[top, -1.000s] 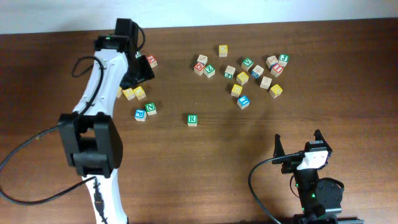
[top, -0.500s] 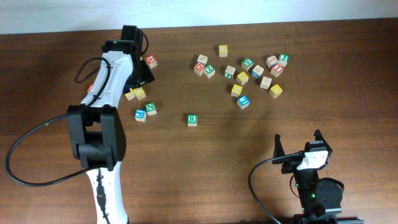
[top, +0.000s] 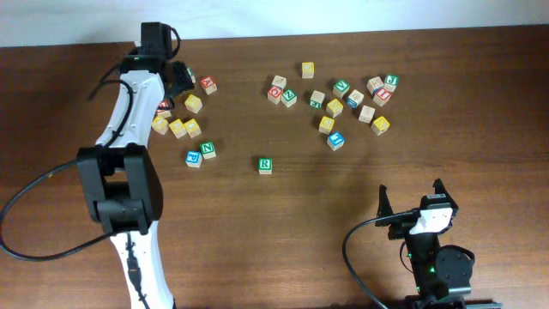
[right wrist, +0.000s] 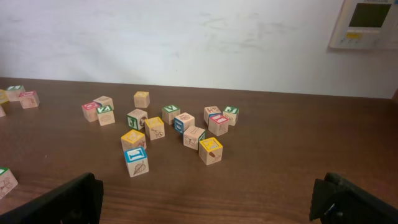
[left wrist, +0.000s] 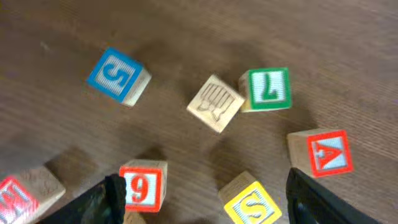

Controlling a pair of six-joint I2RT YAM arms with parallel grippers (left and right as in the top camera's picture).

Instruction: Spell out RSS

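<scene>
The green-faced R cube [top: 266, 165] stands alone mid-table. My left gripper [top: 178, 79] is open and empty over the left cluster at the far side. In the left wrist view a yellow S cube [left wrist: 252, 202] lies between its open fingers [left wrist: 211, 211], with a red 9 cube [left wrist: 143, 185] by the left finger. Overhead, that yellow cube [top: 193, 104] sits just in front of the gripper. Three more yellow cubes [top: 177, 129] lie nearer; I cannot read their letters. My right gripper [top: 412, 206] is open and empty at the front right, also shown in its wrist view [right wrist: 214, 205].
A red A cube [top: 208, 84] lies right of the left gripper and shows in the wrist view [left wrist: 320, 152]. A green N cube [top: 208, 150] and a blue cube [top: 193, 158] lie front of the cluster. Several mixed cubes [top: 343, 103] are scattered at the back right.
My left gripper has swung back and to the left, uncovering a yellow and a red cube it hid before. The cubes and the right arm have not moved.
</scene>
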